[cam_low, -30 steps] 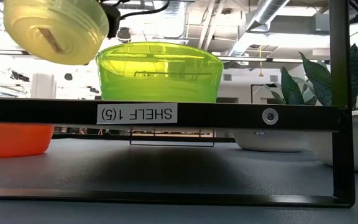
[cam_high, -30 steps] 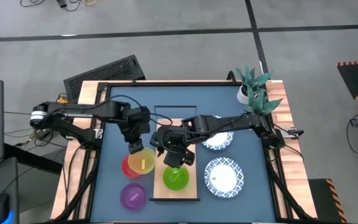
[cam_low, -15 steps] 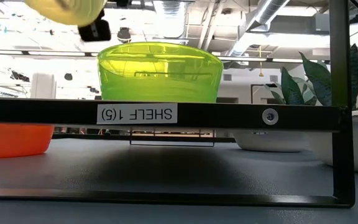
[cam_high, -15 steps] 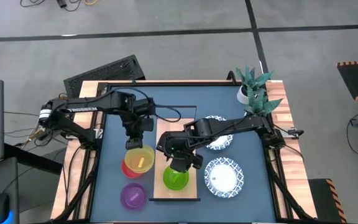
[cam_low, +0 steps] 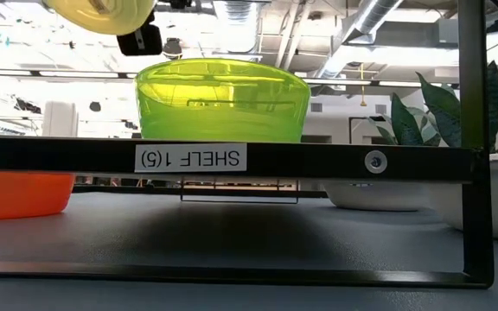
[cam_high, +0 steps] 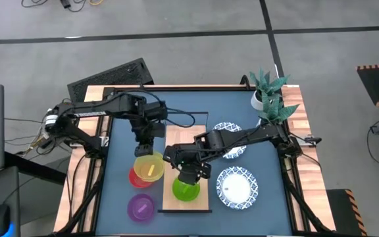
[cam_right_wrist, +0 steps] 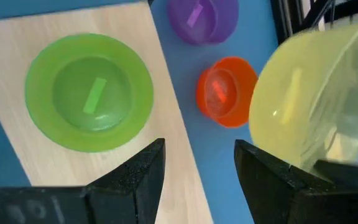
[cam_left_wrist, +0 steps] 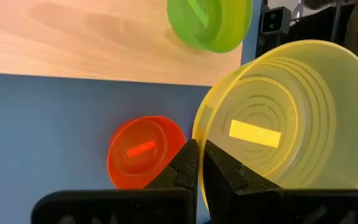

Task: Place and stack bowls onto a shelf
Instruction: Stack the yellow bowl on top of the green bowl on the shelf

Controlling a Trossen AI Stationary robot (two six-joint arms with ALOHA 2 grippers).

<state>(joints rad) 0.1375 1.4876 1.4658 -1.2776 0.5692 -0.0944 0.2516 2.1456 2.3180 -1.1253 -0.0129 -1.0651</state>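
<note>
My left gripper (cam_high: 146, 155) is shut on the rim of the yellow bowl (cam_high: 149, 168) and holds it tilted in the air above the red bowl (cam_high: 135, 178). The left wrist view shows the pinch (cam_left_wrist: 197, 163) on the yellow bowl (cam_left_wrist: 291, 118). The green bowl (cam_high: 187, 191) stands upright on the light-wood shelf (cam_high: 203, 200). My right gripper (cam_high: 189, 174) hovers open and empty just above and behind it. It also shows in the right wrist view (cam_right_wrist: 197, 168). The purple bowl (cam_high: 141, 207) sits on the blue tabletop. Two white dishes (cam_high: 237, 186) (cam_high: 234, 150) lie to the right.
A potted plant (cam_high: 270, 95) stands at the back right corner. In the low view the shelf's black frame bar (cam_low: 318, 160) crosses the picture, with the green bowl (cam_low: 223, 99) on top and the yellow bowl (cam_low: 102, 13) at the upper edge.
The left gripper has lifted the yellow bowl higher; in the low view it has risen almost out of the picture. The right gripper has stayed nearly still above the green bowl.
</note>
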